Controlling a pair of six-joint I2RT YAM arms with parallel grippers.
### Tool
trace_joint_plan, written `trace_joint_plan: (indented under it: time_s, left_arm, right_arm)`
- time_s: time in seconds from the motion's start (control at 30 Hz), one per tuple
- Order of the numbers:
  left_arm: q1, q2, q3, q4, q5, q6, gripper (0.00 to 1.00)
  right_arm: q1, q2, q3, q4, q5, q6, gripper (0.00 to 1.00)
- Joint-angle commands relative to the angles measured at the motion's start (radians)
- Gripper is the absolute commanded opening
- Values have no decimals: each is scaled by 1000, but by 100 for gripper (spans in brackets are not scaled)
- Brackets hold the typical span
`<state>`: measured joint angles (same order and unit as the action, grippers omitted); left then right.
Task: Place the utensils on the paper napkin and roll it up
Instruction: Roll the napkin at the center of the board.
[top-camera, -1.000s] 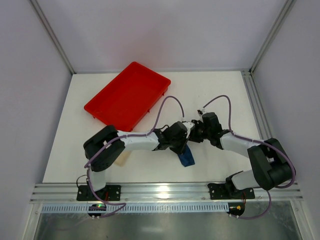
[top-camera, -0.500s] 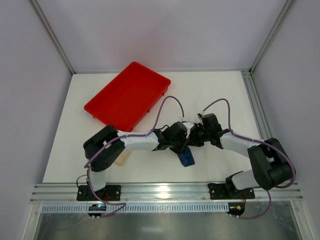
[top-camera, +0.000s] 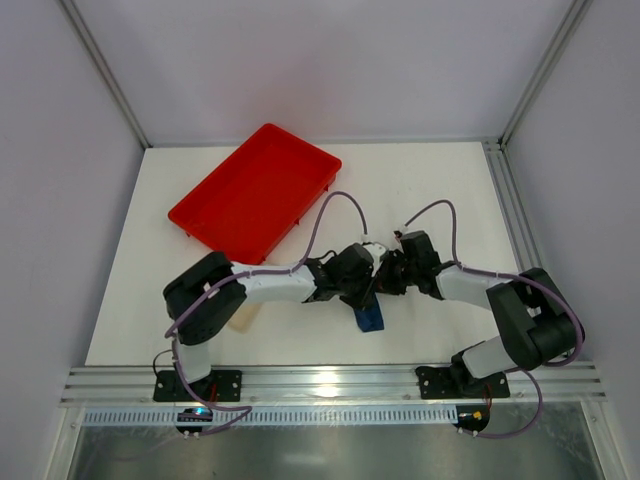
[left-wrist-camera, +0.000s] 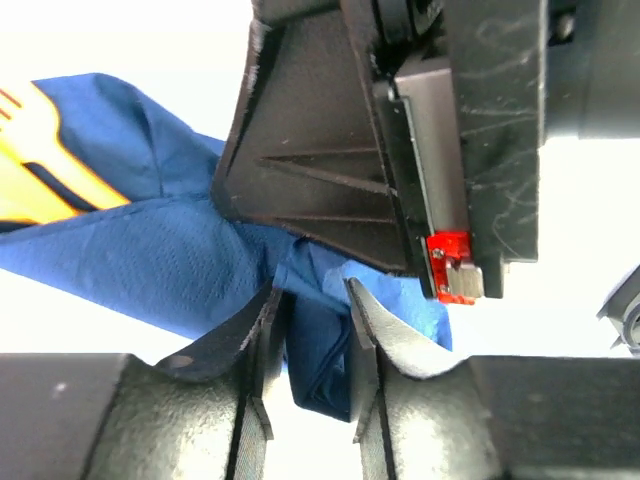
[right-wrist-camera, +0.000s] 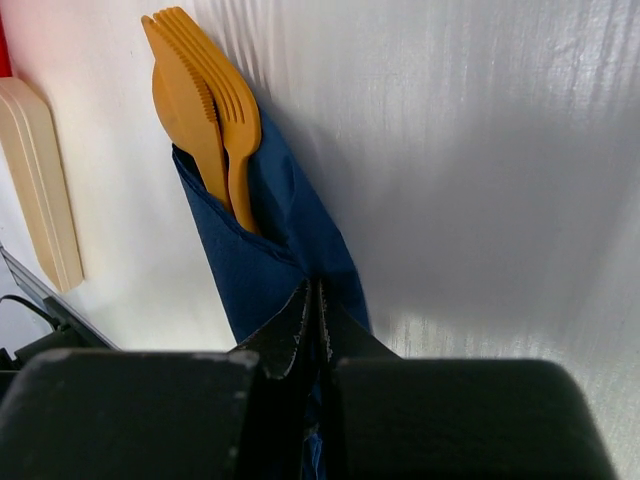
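Pinched flat, the right gripper (right-wrist-camera: 312, 318) has its two fingers closed together on the lower end of the paper napkin (right-wrist-camera: 265, 250), a dark blue sheet wrapped into a narrow cone on the white table (right-wrist-camera: 480, 200). From the cone's open upper end stick the utensils (right-wrist-camera: 205, 120), orange plastic, a fork lying against a serrated knife, their heads out over the table and their handles hidden inside the wrap. Just opposite, the left gripper (left-wrist-camera: 312, 340) stands with its jaws parted. A fold of the napkin lies in the gap between its fingers (left-wrist-camera: 262, 335), and whether either pad presses on it cannot be told. The black body of the right gripper fills the upper part of the left wrist view, close above that fold. Seen from above, the two grippers meet head-on near the middle of the table's front half, the napkin's blue end showing just below them toward the arms' bases. A pale beige strip (top-camera: 241, 318) lies flat beside the left arm's elbow. Farther back on the left sits a red tray (top-camera: 255, 190), turned at an angle, well apart from the napkin.
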<state>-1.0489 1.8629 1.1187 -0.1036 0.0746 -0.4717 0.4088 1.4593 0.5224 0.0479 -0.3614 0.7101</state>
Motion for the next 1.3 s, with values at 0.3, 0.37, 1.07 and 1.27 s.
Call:
trace_joint_plan:
  time_s: [0.3,0.37,1.07,1.27]
  left_arm:
    - [107,-145,67,-39,-113,-159,39]
    - [118,-114,107,-67,-136,-163,35]
    - [135,199,319,-151,-61,-94,21]
    - [136,220,314,-174,-104,-91,20]
  right_arm:
    - [5,-28,-99,159,42,-32,4]
    - [5,-27,-113,194,42,-29,4]
    - [5,-79,-182,268,81,-26,4]
    - [4,-123,-202,268,108,-21,4]
